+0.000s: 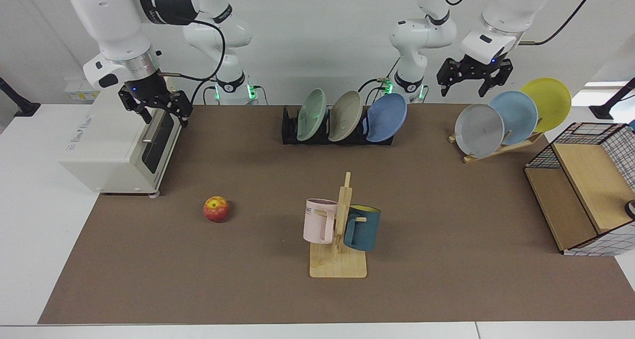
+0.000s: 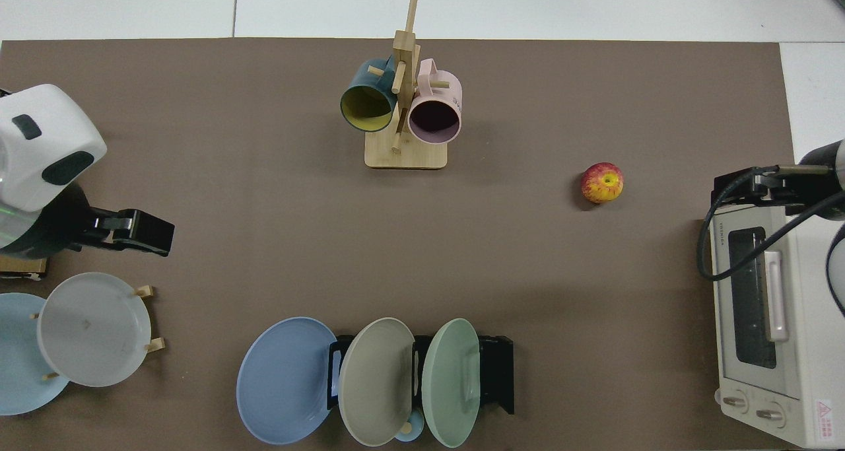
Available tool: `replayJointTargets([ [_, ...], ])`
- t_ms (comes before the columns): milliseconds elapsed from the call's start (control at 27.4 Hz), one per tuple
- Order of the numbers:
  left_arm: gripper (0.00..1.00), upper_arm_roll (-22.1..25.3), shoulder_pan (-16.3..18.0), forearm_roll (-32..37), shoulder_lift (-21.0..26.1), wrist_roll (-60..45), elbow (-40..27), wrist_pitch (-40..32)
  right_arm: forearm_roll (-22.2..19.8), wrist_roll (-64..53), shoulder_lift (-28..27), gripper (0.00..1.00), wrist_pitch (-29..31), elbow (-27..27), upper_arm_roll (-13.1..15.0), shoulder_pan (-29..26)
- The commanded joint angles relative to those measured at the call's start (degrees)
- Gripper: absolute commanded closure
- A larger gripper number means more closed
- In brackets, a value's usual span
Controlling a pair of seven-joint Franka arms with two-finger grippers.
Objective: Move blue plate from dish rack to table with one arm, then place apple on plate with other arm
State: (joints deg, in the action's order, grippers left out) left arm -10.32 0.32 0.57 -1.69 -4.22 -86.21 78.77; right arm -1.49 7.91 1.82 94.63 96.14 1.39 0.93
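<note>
Blue plate stands on edge in the end slot of the black dish rack, beside a beige plate and a green plate; likely light, stiff, smooth, so pinch the upper rim (thin edge, may slip). Apple sits on the brown mat of the table, well apart; firm, may roll. Left gripper hovers above the wooden plate stand, fingers apart; right gripper hangs over the toaster oven, fingers apart. Oven lettering unreadable.
</note>
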Motion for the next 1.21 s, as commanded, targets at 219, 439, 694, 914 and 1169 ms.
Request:
replayJointTargets([
  [219,0.00,0.47,0.12,-0.66,-2.09,0.35,-2.74,1.48,0.26,0.26,1.52,0.00,0.21,1.59,-0.68,-1.02],
  [439,0.00,0.38,0.12,-0.66,-2.09,0.18,-2.65,1.48,0.26,0.26,1.43,0.00,0.47,1.59,-0.68,-1.02],
  [694,0.00,0.38,0.03,-0.83,-2.09,0.53,-2.82,1.48,0.26,0.26,1.34,0.00,0.82,1.59,-0.68,-1.02],
  [914,0.00,0.47,0.12,-1.71,-2.18,0.53,-3.17,1.48,0.26,0.26,1.34,0.00,0.82,1.59,-0.68,-1.02],
  [1169,0.00,0.47,0.03,-2.50,-4.99,0.62,-7.92,2.97,0.35,0.26,1.43,0.00,-0.14,1.59,-0.77,-0.84],
])
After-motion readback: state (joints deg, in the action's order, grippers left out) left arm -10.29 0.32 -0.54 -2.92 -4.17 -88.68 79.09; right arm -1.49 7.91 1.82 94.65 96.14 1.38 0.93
